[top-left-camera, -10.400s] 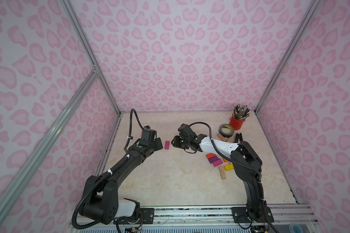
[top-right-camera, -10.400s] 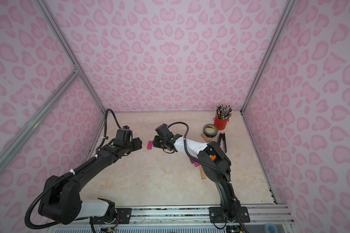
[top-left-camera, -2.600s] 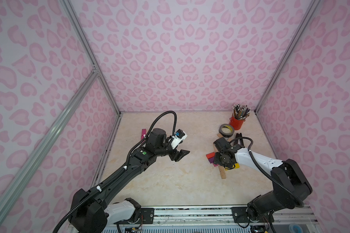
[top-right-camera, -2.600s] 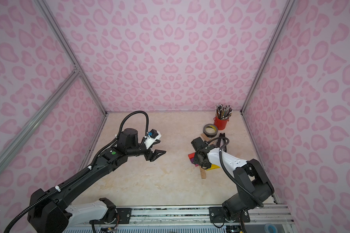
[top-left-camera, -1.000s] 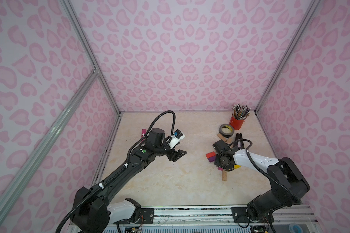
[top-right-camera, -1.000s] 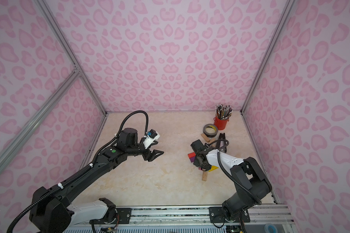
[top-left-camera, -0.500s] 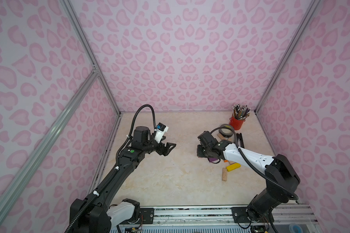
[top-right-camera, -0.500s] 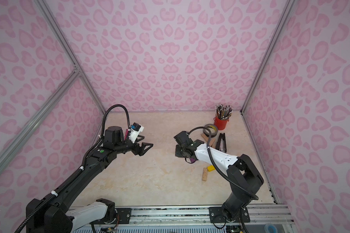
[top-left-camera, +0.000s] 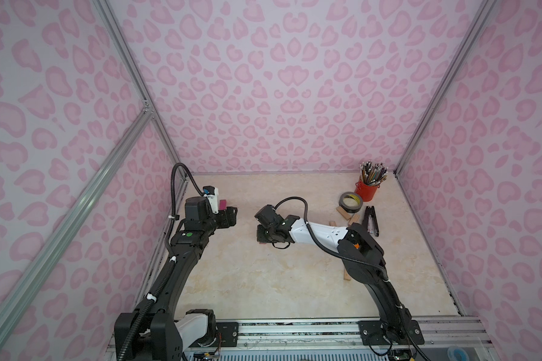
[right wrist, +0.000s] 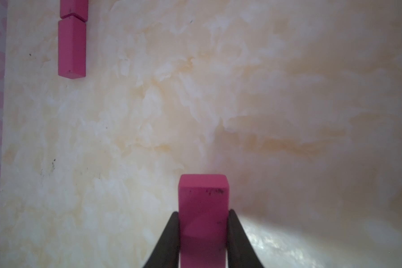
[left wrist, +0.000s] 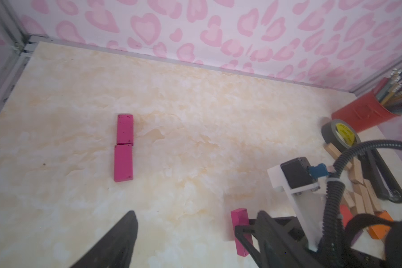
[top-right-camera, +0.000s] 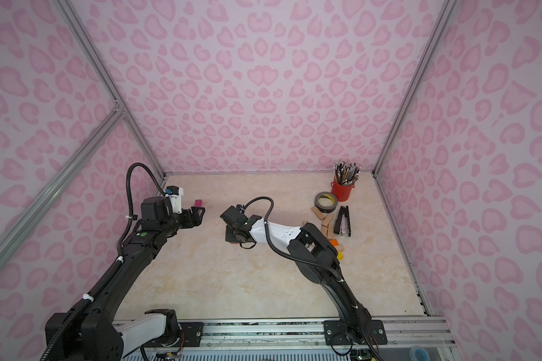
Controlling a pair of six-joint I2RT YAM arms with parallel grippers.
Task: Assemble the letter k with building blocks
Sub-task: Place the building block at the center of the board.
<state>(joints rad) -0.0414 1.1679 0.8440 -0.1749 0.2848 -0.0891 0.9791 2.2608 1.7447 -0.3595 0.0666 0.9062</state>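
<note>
Above mid-table, pinched a magenta block (right wrist: 202, 204) in the right gripper (right wrist: 203, 214); held the left gripper (top-right-camera: 201, 215) wide near two joined magenta blocks (left wrist: 123, 162).

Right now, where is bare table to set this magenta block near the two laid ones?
Bare tabletop runs between the two laid magenta blocks and the right gripper with its magenta block, also along the near edge. Crowded: far right corner around tape roll, stapler and loose blocks.

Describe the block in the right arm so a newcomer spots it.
On the marbled beige tabletop, follow the right arm toward the middle. Its end effector is shut on a flat rectangular magenta wooden block; the two other magenta blocks lie flat, end to end.
</note>
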